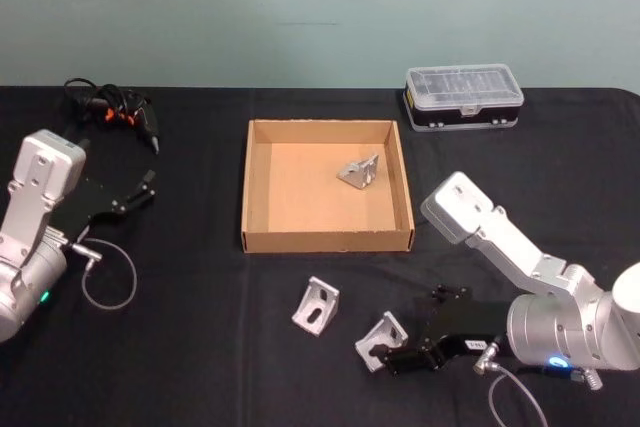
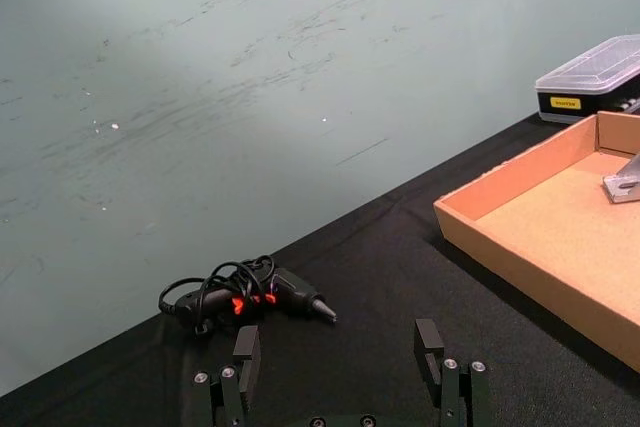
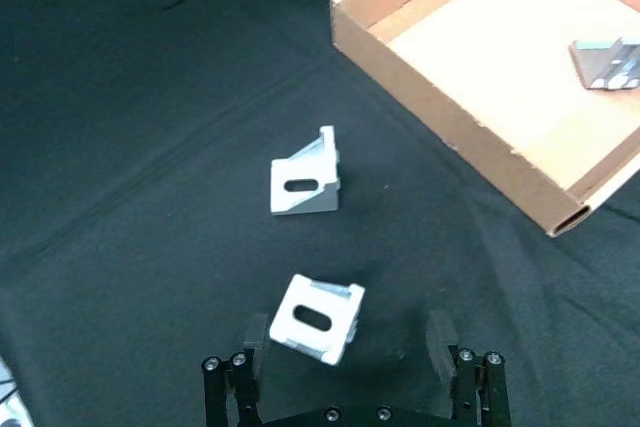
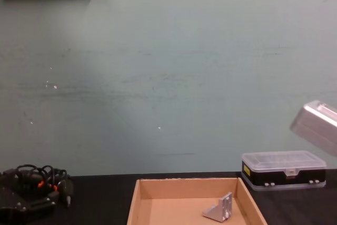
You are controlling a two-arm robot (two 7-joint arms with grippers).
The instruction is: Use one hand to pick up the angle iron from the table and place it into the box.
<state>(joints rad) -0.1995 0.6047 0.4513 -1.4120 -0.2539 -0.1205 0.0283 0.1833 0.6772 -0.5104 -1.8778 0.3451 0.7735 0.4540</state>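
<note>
near angle iron [image 3: 316,319]: lies loose on the black worktop [image 1: 200,347], in front of the box and toward the robot's right, slotted face up.
right hand [image 3: 346,335]: low over the worktop with the near angle iron between its two fingers [image 3: 253,335]. fingers spread wide, nothing gripped. the piece sits closer to one finger than the other; cannot tell whether it touches.
second angle iron [image 1: 317,305]: also on the worktop, just to the left of the near one and a little closer to the box front. it stands on one flange, apart from the hand.
box [image 1: 325,240]: shallow tan cardboard, open top, at mid worktop, beyond both loose pieces.
third angle iron [image 1: 360,172]: inside the box, on its floor, toward the far right corner, clear of the walls.
plastic case [image 1: 463,97]: clear lid, black base, lid down. it sits on the worktop behind the box's far right corner, near the wall.
left hand [image 2: 338,347]: off to the left side of the worktop, well apart from the box. fingers spread and empty, pointing toward the corded tool.
corded tool [image 1: 125,117]: black with orange marks, cable bundled, at the far left of the worktop by the wall.
</note>
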